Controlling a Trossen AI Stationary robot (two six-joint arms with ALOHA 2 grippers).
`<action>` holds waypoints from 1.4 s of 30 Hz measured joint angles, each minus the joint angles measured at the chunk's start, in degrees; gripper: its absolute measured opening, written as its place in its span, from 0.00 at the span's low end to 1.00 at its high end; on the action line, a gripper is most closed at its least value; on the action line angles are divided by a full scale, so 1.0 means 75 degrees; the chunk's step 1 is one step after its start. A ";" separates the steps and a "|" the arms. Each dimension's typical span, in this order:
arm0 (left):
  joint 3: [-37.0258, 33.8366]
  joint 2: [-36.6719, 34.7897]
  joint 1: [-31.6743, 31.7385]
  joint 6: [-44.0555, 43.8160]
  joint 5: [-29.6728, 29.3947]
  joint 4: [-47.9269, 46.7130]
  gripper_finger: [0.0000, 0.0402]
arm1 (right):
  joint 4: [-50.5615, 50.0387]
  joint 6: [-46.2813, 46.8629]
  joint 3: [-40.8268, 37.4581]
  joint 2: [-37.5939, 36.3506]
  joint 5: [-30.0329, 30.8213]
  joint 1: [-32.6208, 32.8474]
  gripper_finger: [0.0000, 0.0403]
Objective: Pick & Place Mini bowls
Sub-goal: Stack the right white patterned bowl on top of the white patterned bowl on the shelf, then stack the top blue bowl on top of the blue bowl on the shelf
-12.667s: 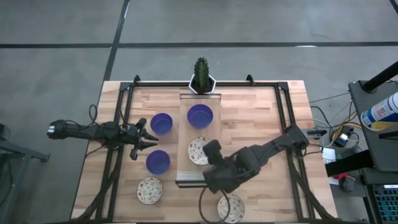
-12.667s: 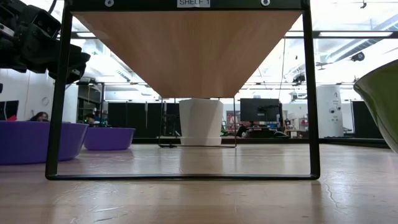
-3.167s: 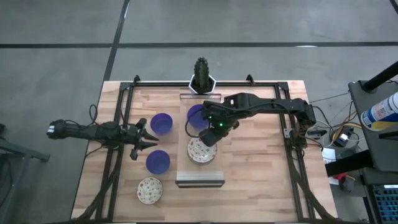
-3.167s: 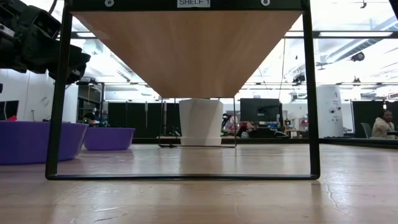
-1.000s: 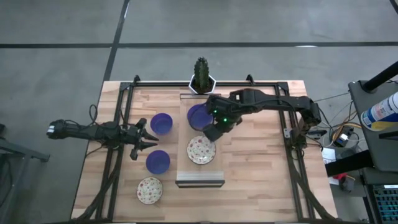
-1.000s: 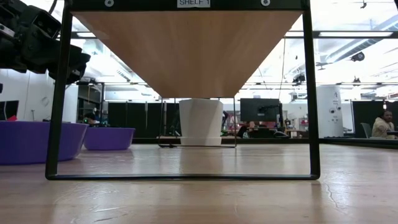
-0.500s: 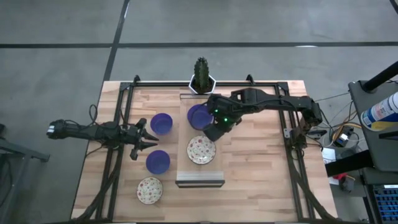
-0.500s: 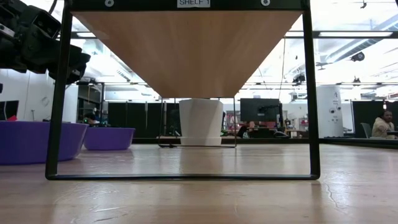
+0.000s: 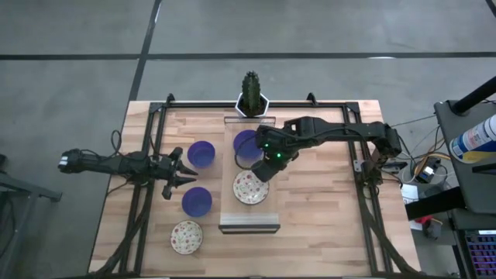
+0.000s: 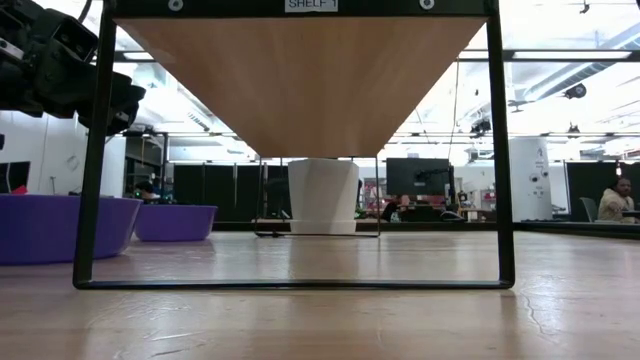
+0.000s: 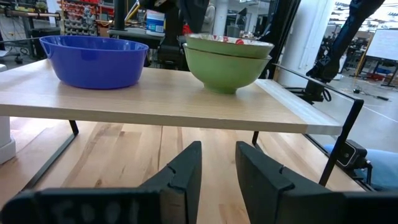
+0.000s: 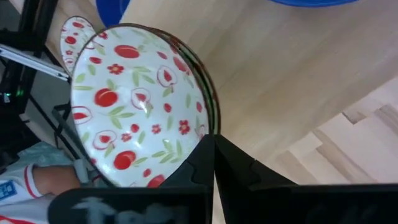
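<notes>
A: Where do we stand with the mini bowls?

B: We judge the work is now at the shelf. In the high view, two speckled bowls (image 9: 251,187) sit stacked on the shelf (image 9: 249,224) at the frame's centre, with a blue bowl (image 9: 246,145) just above them on the same board. The left wrist view confirms the stack: one green-sided bowl nested in another, beside the blue one.

A: And the right gripper (image 9: 263,169)?

B: It hangs at the upper right edge of the stack. In the right wrist view its fingers look pressed together, tips right at the bowl's rim. We read it as clenched, though we cannot tell if it touches the rim.

A: The arm's pose?

B: It reaches in from the right side of the frame, stretched leftward across the table, wrist angled down toward the shelf.

A: What remains?

B: Three bowls on the table at lower left: a blue bowl near the shelf (image 9: 201,153), a second blue one (image 9: 196,201) below it, and a lone speckled bowl (image 9: 187,236) lowest. The next move, we think, calls for lifting a bowl off the shelf.

A: The left gripper (image 9: 183,173)?

B: It waits at the left, between the two blue table bowls, fingers parted and holding nothing.
</notes>
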 joint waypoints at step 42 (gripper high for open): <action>0.0000 0.0000 -0.0001 -0.0001 0.0000 0.0001 0.26 | 0.0116 -0.2318 -0.1191 -0.1626 0.7301 0.4144 0.02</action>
